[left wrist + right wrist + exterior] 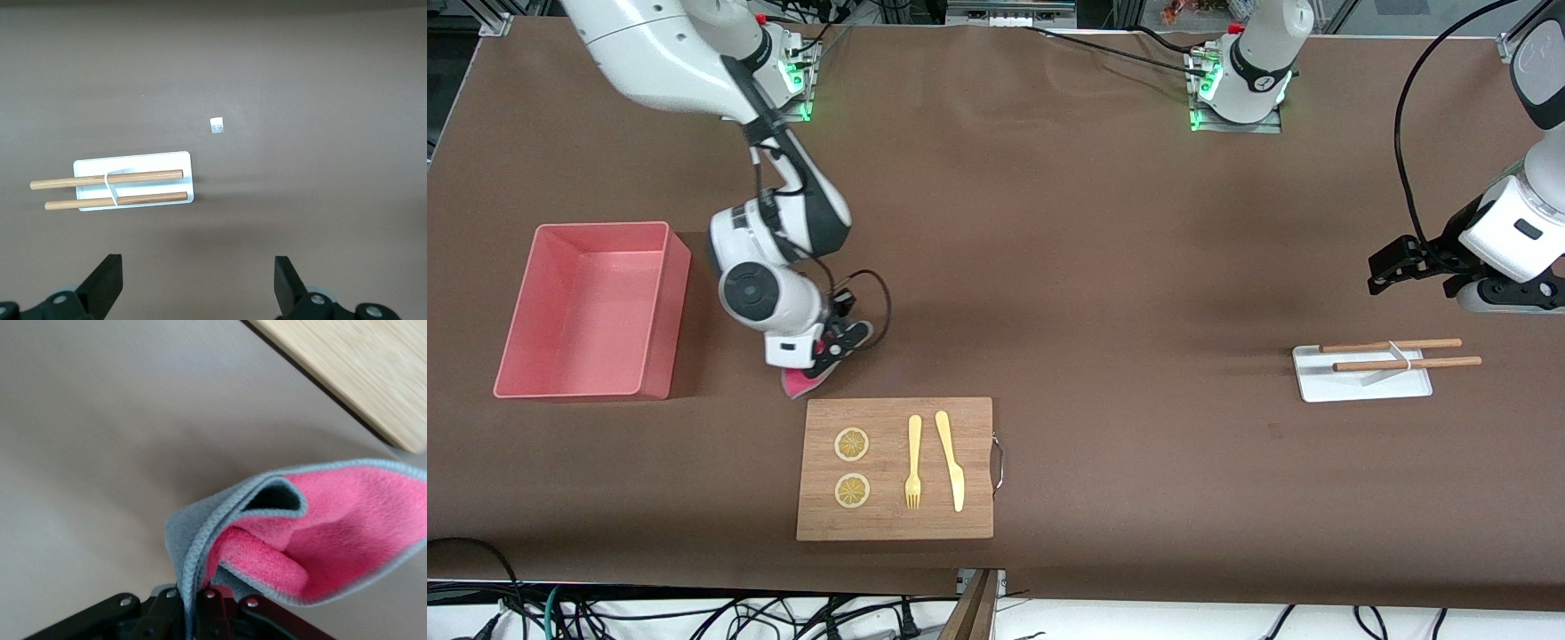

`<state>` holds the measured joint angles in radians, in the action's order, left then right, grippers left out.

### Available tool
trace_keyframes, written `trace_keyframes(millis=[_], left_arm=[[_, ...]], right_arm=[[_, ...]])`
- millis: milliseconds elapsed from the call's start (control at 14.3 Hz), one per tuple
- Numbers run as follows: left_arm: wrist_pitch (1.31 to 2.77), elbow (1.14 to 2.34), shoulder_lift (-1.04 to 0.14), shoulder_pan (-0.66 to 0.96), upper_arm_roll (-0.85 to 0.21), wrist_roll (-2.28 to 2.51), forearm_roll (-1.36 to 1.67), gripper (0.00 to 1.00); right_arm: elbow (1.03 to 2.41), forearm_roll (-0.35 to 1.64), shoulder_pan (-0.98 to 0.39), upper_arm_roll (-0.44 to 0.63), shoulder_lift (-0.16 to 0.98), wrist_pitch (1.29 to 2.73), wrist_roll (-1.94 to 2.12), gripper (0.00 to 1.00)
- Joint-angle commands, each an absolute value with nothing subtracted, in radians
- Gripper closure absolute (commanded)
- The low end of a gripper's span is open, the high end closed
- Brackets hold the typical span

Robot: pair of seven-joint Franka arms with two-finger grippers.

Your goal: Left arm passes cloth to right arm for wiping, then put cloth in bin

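My right gripper [827, 360] is shut on the cloth [799, 383], low over the table between the bin and the cutting board's corner. In the right wrist view the cloth [313, 540] is folded, grey outside and pink inside, its edge pinched between the jaws of the right gripper [193, 613]. The pink bin [591, 311] stands toward the right arm's end of the table and holds nothing. My left gripper [1383, 271] waits open over bare table at the left arm's end; in its wrist view the left gripper [199, 283] has nothing between its wide-apart fingers.
A wooden cutting board [895, 468] nearer the front camera carries two lemon slices [852, 444], a fork [913, 462] and a knife [951, 460]. A small white tray [1360, 375] with two chopsticks [1392, 344] lies near the left gripper; the tray [133, 160] also shows in its wrist view.
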<state>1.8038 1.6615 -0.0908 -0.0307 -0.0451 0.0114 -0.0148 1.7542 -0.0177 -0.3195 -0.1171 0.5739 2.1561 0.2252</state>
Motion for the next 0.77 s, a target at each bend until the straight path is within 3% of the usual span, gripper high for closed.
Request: trace_keyframes(millis=[0, 419, 699], left_arm=[[1.809, 1.675, -0.080, -0.021, -0.051, 0.000, -0.048, 0.00], [1.786, 1.651, -0.081, -0.012, -0.049, 0.008, -0.037, 0.00], [1.773, 1.649, -0.081, -0.008, -0.054, 0.003, -0.044, 0.00]], right_arm=[[1.683, -0.014, -0.402, -0.110, 0.600, 2.149, 0.060, 1.00], [1.505, 0.118, -0.613, -0.107, 0.682, 2.149, -0.294, 1.00], [1.500, 0.112, -0.577, -0.104, 0.683, 2.134, -0.264, 1.00]])
